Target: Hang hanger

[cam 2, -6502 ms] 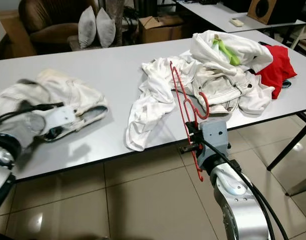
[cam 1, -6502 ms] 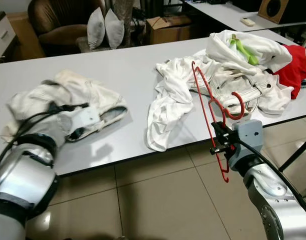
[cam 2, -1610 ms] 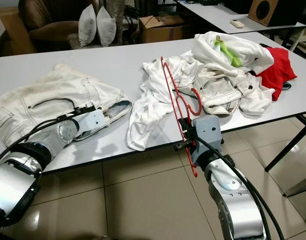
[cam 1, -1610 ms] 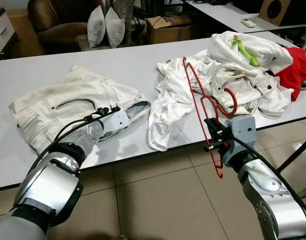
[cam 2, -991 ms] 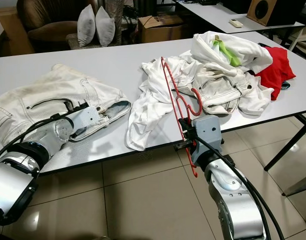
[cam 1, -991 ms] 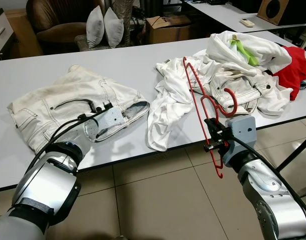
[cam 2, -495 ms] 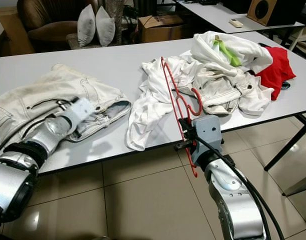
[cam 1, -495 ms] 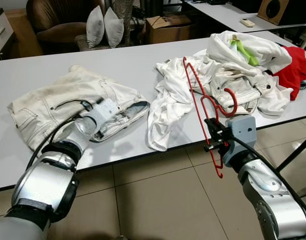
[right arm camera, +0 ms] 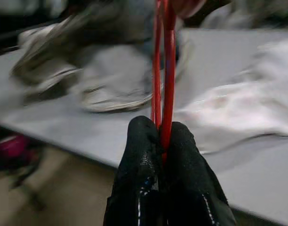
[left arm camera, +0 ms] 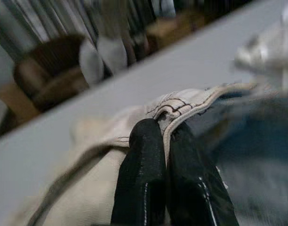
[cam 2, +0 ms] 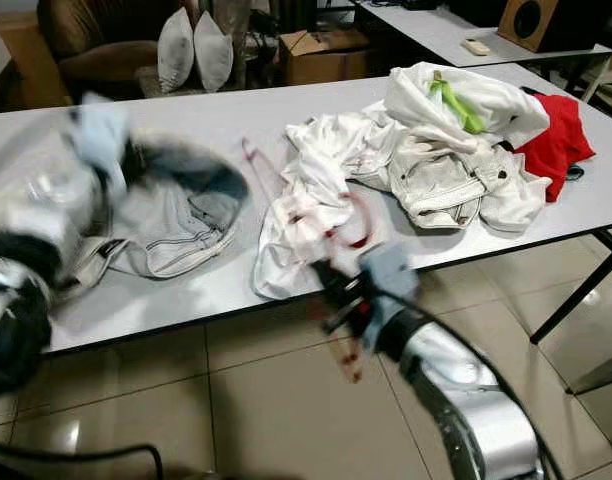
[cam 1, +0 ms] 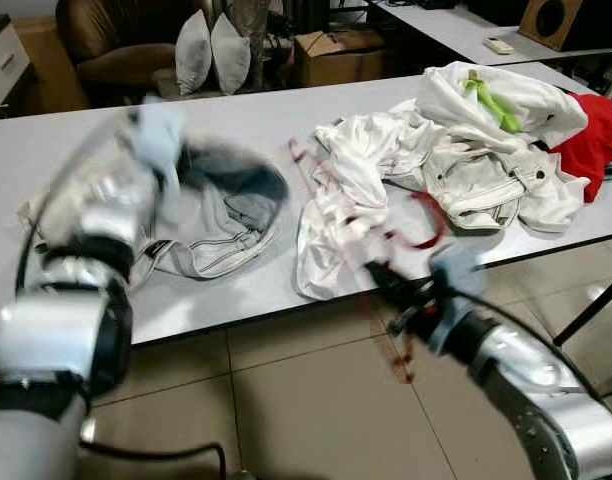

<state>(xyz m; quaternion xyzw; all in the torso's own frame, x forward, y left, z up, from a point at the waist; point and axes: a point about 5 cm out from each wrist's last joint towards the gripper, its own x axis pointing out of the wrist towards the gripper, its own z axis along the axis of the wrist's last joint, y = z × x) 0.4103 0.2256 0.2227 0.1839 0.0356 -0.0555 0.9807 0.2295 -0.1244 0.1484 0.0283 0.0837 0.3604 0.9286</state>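
Observation:
My left gripper (cam 1: pixel 158 128) is raised over the left half of the table, blurred by motion. It is shut on the waistband of the white jeans (cam 1: pixel 218 215), which hang open beneath it. In the left wrist view the black fingers (left arm camera: pixel 143 165) pinch the stitched waistband edge (left arm camera: pixel 179 104). My right gripper (cam 1: pixel 391 290) is at the table's front edge, shut on the red hanger (cam 1: pixel 426 225), which is smeared by motion and leans left across a white shirt (cam 1: pixel 336 195). The right wrist view has the fingertips (right arm camera: pixel 140 141) clamped on the hanger's red wires (right arm camera: pixel 164 56), with the jeans beyond.
A heap of white clothes (cam 1: pixel 486 150) with a green strip and a red garment (cam 1: pixel 596 135) covers the right end of the grey table (cam 1: pixel 246 115). Behind it are a brown armchair (cam 1: pixel 116 45), two pillows and a cardboard box. Tiled floor lies below.
My left gripper has closed on the jeans' waistband and lifted it off the table. My right arm has swung the hanger left toward the jeans; both arms are now blurred.

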